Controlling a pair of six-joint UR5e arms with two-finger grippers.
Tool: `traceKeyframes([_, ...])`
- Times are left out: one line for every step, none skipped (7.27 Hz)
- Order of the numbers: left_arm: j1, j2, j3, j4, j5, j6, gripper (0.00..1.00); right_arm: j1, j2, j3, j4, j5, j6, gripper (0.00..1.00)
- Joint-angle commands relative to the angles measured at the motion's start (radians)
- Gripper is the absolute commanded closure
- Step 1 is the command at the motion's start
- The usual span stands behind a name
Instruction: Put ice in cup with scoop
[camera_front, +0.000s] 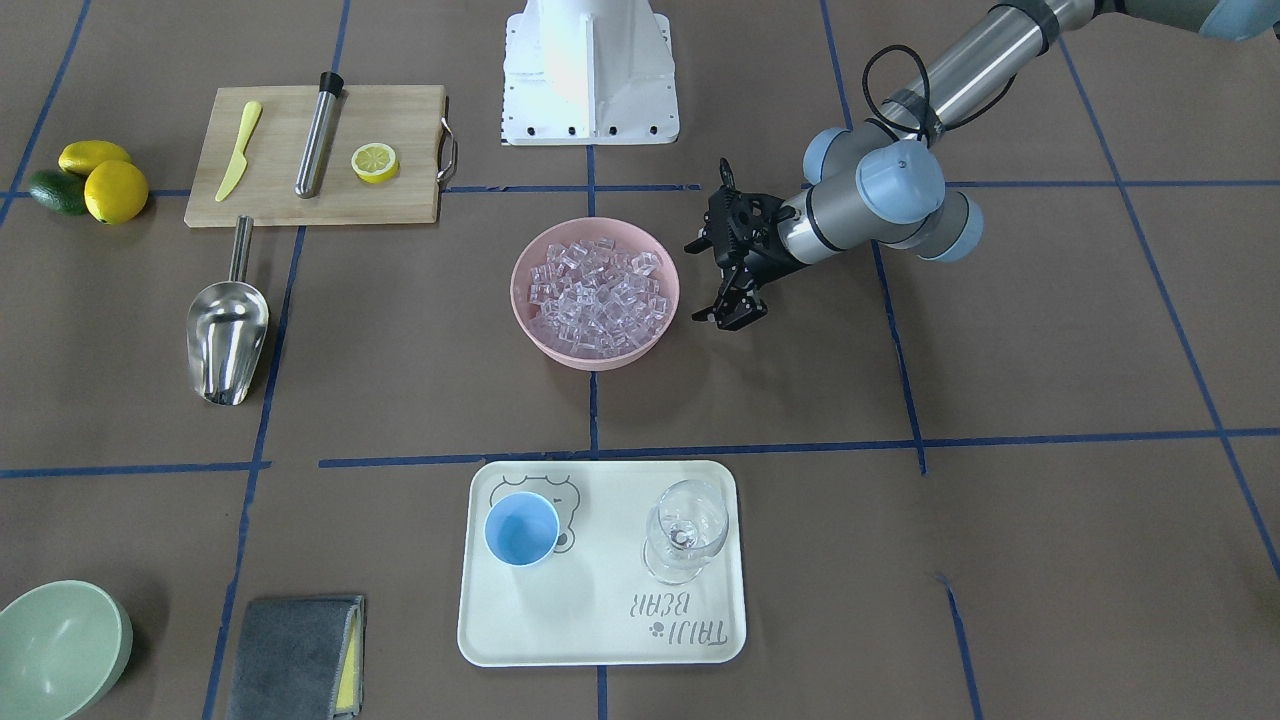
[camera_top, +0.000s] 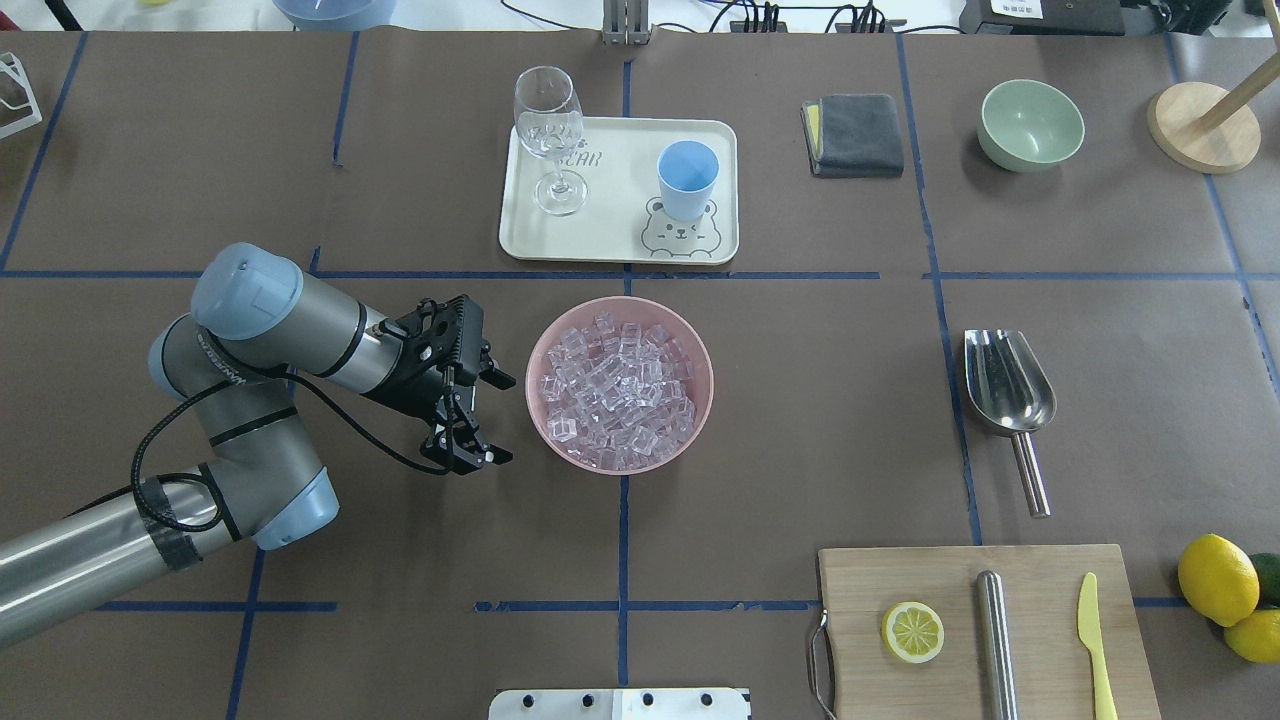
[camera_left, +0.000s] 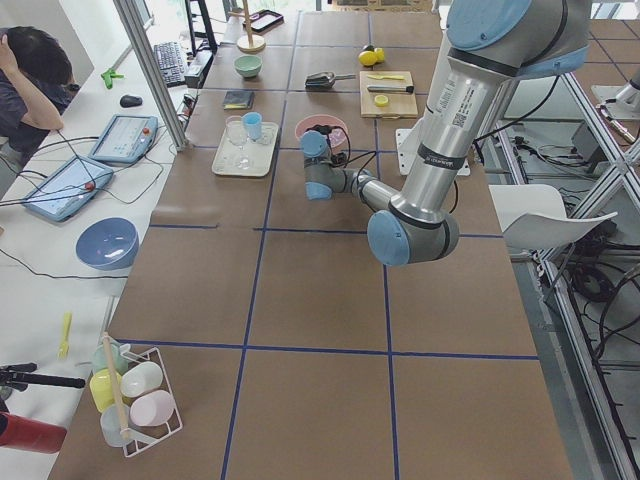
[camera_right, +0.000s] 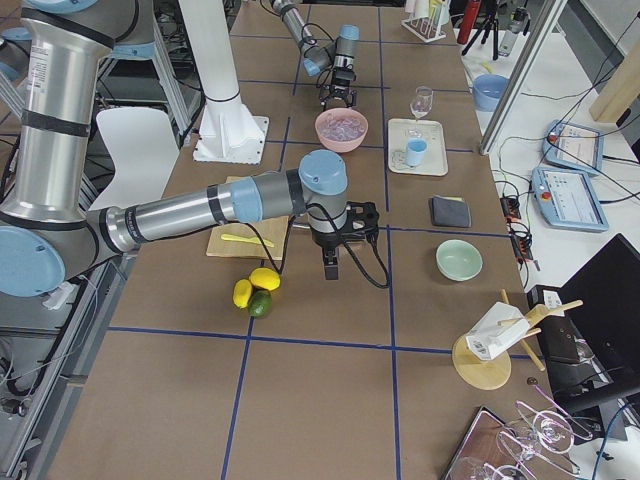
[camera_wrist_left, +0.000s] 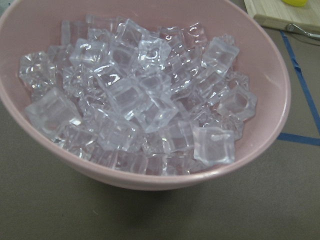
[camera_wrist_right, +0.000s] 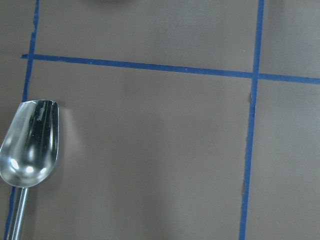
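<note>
Left tool (camera_top: 503, 420) released, empty, just beside the pink bowl (camera_top: 532, 385) of ice (camera_top: 620, 395); right tool (camera_right: 331, 268) near the scoop (camera_wrist_right: 31, 145), open and empty.

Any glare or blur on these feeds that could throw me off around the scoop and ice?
Right wrist view: the scoop is sharp, bright reflections in its trough. Left wrist view: the ice glints, slightly soft focus. Overhead view: even light, faint shadows, the wine glass nearly see-through.
</note>
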Motion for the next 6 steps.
traceKeyframes([0.001,-0.015,-0.004,-0.004,0.076,-0.019,0.00,-0.143,-0.003,0.044,0.049,-0.057,0.124,0.00])
traceKeyframes([0.001,-0.022,-0.004,-0.012,0.099,-0.019,0.00,-0.172,-0.004,0.059,0.049,-0.068,0.127,0.00])
traceKeyframes([0.004,-0.013,0.012,-0.088,0.103,-0.019,0.00,-0.198,-0.014,0.084,0.049,-0.069,0.145,0.00])
traceKeyframes([0.012,-0.017,0.023,-0.108,0.113,-0.019,0.00,-0.243,-0.034,0.107,0.049,-0.068,0.243,0.00])
traceKeyframes([0.015,-0.017,0.023,-0.108,0.113,-0.019,0.00,-0.301,-0.036,0.133,0.049,-0.069,0.367,0.00])
traceKeyframes([0.015,-0.019,0.022,-0.110,0.113,-0.019,0.00,-0.365,-0.037,0.138,0.086,-0.071,0.451,0.00])
